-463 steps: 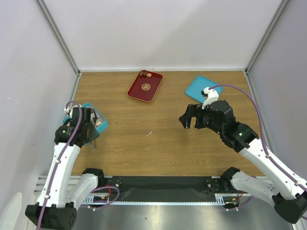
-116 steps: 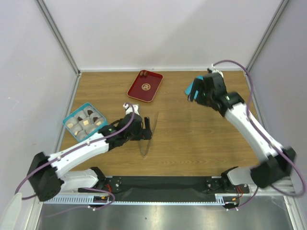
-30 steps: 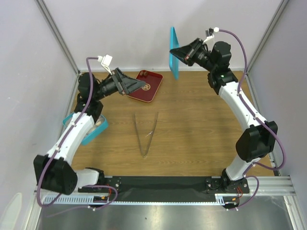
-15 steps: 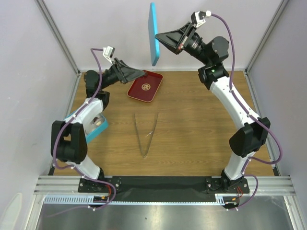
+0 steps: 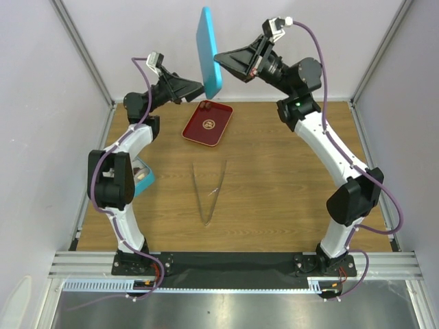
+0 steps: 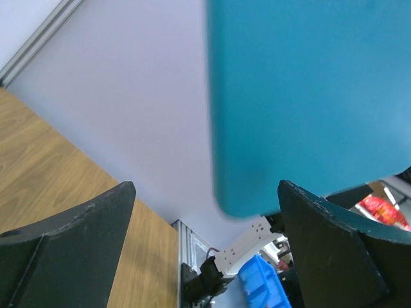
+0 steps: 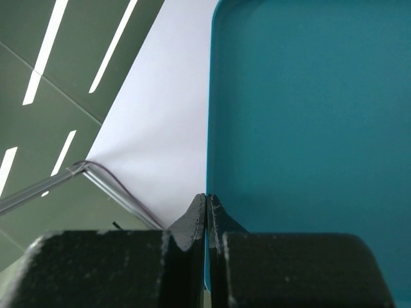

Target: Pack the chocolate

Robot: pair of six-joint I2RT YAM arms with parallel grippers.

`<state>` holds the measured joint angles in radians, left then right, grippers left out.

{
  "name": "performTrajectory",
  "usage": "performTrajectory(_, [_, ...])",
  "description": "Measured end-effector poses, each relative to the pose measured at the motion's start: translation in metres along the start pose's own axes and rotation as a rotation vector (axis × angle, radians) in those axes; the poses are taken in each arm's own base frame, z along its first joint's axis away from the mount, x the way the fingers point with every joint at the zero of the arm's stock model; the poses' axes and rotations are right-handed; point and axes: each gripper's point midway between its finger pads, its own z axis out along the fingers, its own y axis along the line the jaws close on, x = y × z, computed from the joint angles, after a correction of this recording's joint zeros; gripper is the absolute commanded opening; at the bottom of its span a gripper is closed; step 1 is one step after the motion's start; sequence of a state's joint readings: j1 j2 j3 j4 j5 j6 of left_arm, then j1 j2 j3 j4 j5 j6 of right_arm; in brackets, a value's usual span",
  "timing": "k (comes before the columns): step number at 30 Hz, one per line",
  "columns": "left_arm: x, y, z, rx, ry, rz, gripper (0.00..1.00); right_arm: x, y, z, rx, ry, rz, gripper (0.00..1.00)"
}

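Note:
High above the table, my right gripper is shut on the rim of a flat teal lid, which it holds upright on edge. My left gripper is raised too, open and empty. Its tips are just under the lid's lower corner; I cannot tell whether they touch. The teal box sits at the table's left, mostly hidden behind the left arm, so the chocolate in it is barely visible. Two dark chocolate pieces lie at the far end of the red tray.
Metal tongs lie open on the wooden table at its middle. White walls and frame posts close in the back and sides. Both arms reach high over the table's back half.
The right arm has swung the lid left and turned it more face-on. My left gripper has lifted and moved right, up to the lid's lower edge, opening wider.

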<state>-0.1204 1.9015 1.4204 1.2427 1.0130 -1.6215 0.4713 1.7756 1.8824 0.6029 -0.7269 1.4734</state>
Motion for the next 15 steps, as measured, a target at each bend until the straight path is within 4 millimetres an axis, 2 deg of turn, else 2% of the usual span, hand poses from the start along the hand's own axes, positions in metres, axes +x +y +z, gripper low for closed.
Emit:
performTrajectory(4, [-0.009,-0.020,0.008,0.046,-0.009,0.049,0.99,0.015,-0.002,0.004,-0.019,0.022,0.037,0.00])
performTrajectory(8, [-0.017,-0.032,0.014,0.077,-0.026,0.010,0.96,0.026,-0.012,0.003,-0.020,0.032,0.060,0.00])
performTrajectory(11, [-0.019,-0.029,0.014,0.076,-0.039,-0.042,0.89,0.029,-0.024,-0.003,-0.014,0.025,0.093,0.00])
performTrajectory(15, [-0.016,-0.017,0.011,0.052,-0.052,-0.105,0.83,0.029,-0.035,-0.019,-0.035,0.008,0.128,0.00])
